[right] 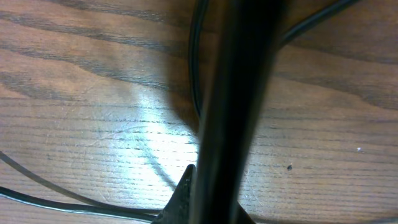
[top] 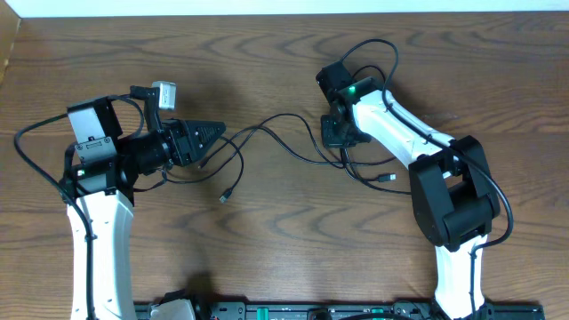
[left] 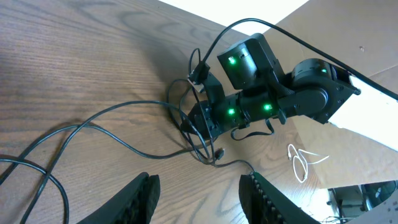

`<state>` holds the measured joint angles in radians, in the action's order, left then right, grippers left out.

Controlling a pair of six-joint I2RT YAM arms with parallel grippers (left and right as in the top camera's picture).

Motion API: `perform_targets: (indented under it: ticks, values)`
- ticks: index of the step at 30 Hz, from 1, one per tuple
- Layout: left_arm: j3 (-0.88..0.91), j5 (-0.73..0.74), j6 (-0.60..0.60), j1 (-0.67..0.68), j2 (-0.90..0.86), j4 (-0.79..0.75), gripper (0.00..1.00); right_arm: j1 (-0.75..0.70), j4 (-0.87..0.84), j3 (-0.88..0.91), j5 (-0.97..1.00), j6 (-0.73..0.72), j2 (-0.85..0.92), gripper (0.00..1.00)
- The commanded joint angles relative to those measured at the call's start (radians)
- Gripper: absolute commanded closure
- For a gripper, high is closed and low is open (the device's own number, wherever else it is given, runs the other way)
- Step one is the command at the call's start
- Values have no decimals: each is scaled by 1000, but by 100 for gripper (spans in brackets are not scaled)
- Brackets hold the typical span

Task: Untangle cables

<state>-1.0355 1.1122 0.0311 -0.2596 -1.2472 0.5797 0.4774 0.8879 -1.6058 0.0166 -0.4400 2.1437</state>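
**Ana:** Where are the cables (left: 198, 144) relative to the grippers?

**Ben:** They lie spread on the tabletop (top: 284, 249) between the two. It's a loose sprawl of thin black strands, not a tight ball. The densest loops sit right at the tip of the right gripper (top: 336, 133). A long strand runs from there to just beside the tip of the left gripper (top: 212, 135). One plug end (top: 225, 196) lies near the left gripper and another (top: 388, 179) lies close by the right one.

**Ana:** How do the grippers stand?

**Ben:** The left gripper is partly spread, and in its wrist view only bare wood shows between the fingers (left: 144, 193). The right gripper is closed, low over the loops. I can't tell whether a strand is nipped, because a dark blur (right: 236, 93) covers the middle of its wrist view.

**Ana:** What could go wrong?

**Ben:** I think the crossings by the right gripper are the main risk. If it drags away with a strand caught, those slack loops could cinch into a real knot. A plug end could also hook in a loop and pull the whole lot along. And if the left gripper closes carelessly, it may pinch two strands together.
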Motion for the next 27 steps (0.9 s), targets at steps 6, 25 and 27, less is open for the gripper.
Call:
perform_targets:
  ticks: [6,25,27]
  values:
    - [-2,-6,22,3,15,3,53,1,2,-19,15,10,-34,99]
    - [-2,-6,22,3,15,11,53,-22,74,-109,8,37,-528,99]
    - [-2,-6,22,3,15,19,53,-27,69,-116,8,37,-592,99]
